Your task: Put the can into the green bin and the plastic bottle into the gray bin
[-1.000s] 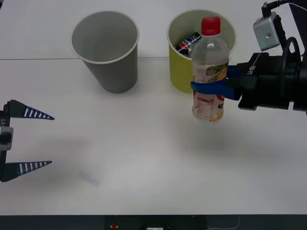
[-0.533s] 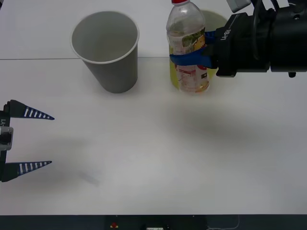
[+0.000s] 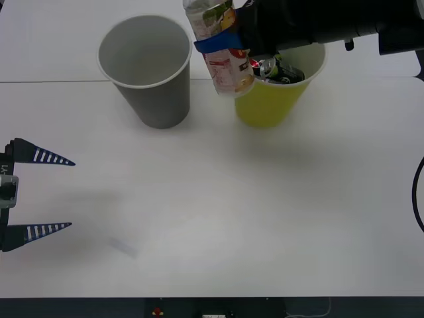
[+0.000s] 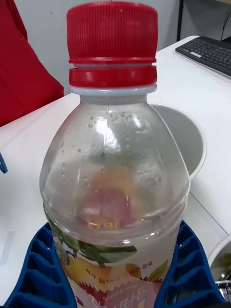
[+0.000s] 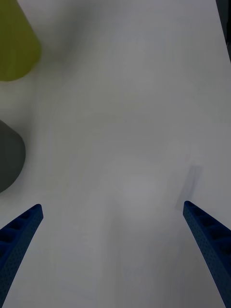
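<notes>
At far left my left gripper [image 3: 40,194] rests spread open over the table [image 3: 212,218]. Next, gray bin [image 3: 146,69]. My right gripper [image 3: 222,44] clamps the plastic bottle [image 3: 218,46], tilted between bins. Green bin [image 3: 273,99] contains a can [image 3: 277,69].

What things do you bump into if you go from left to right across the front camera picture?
Left gripper, open, at the table's left edge → gray bin → plastic bottle, held up by the right gripper → green bin with a can inside.
</notes>
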`<action>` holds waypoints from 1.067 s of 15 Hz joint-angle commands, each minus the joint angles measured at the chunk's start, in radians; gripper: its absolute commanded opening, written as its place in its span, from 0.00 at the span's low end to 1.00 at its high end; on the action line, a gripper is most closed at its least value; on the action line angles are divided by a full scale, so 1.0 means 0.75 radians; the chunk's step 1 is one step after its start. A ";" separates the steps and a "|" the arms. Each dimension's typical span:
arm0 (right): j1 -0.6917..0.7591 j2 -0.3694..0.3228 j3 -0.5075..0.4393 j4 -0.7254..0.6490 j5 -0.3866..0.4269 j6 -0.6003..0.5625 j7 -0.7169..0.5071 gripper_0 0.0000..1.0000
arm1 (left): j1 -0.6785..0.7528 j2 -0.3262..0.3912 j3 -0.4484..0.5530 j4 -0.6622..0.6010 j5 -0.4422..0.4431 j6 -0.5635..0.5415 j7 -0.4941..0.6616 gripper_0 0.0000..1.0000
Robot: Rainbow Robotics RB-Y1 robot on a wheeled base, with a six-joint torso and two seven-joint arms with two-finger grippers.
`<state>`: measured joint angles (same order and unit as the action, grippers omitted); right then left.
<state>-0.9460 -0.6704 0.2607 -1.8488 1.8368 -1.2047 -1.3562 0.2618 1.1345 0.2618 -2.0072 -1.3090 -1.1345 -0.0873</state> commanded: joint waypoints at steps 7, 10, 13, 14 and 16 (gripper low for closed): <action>-0.459 0.346 0.196 0.653 0.290 -0.001 0.002 0.00 | 0.000 0.000 0.000 0.000 0.000 0.000 0.000 1.00; -0.551 0.458 0.201 0.813 0.392 0.027 0.000 0.00 | 0.000 0.000 0.000 0.000 0.000 0.000 0.000 1.00; -0.588 0.538 0.219 0.937 0.439 0.117 0.002 0.00 | 0.000 0.000 0.000 0.000 0.000 0.000 0.000 1.00; -0.594 0.546 0.260 0.968 0.445 0.179 0.002 0.00 | 0.000 0.000 0.000 0.000 0.000 0.000 0.000 1.00; -0.594 0.548 0.307 1.001 0.447 0.256 0.002 0.00 | 0.000 0.000 0.000 0.000 0.000 0.000 0.000 1.00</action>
<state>-1.3911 -0.2594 0.4797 -1.1062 2.1721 -1.0334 -1.3547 0.2618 1.1345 0.2618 -2.0071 -1.3090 -1.1345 -0.0873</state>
